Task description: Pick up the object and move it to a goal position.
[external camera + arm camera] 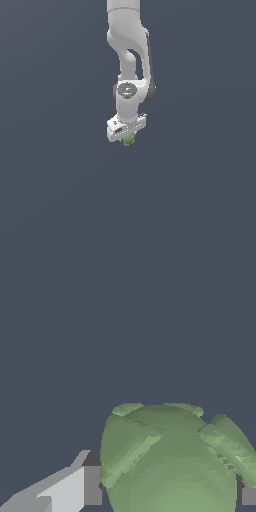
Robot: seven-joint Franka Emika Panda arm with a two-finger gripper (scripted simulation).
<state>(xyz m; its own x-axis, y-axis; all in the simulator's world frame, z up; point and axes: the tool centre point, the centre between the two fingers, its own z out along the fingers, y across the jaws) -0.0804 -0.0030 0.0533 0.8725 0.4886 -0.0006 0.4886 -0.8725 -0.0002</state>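
Legible text, labels, brands, numbers, signs: none readable on any surface in either view.

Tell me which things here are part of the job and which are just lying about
Part of the job:
- green ball, between the fingers
- gripper, closed on the ball

Lying about:
- nothing else visible; only the plain dark background

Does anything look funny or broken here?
Nothing looks broken or spilled. The green ball sits right under the white gripper, and in the wrist view it fills the space between the fingers. It is lumpy, but it looks whole.
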